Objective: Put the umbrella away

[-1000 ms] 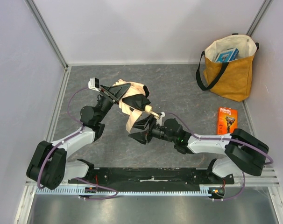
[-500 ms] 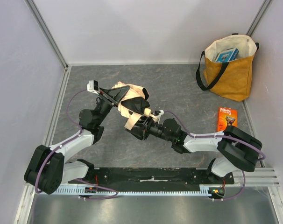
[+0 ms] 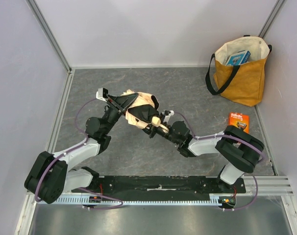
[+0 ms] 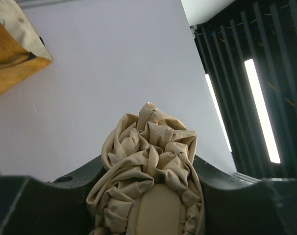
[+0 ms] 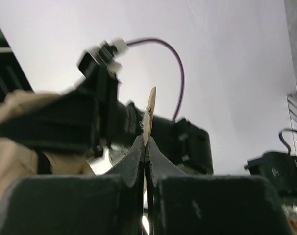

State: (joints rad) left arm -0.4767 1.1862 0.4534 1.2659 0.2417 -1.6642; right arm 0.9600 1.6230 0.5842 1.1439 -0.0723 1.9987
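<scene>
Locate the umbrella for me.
In the top view the umbrella is left of centre, held between the left pincer and right pincer.

The top view looks down from above the near edge over the whole bench [image 3: 187,88]. Both wrist views sit close, tilted upward, sharing the umbrella [image 4: 148,161].

Even bright top view; wrist cams blurry up close, ceiling strip glare
</scene>
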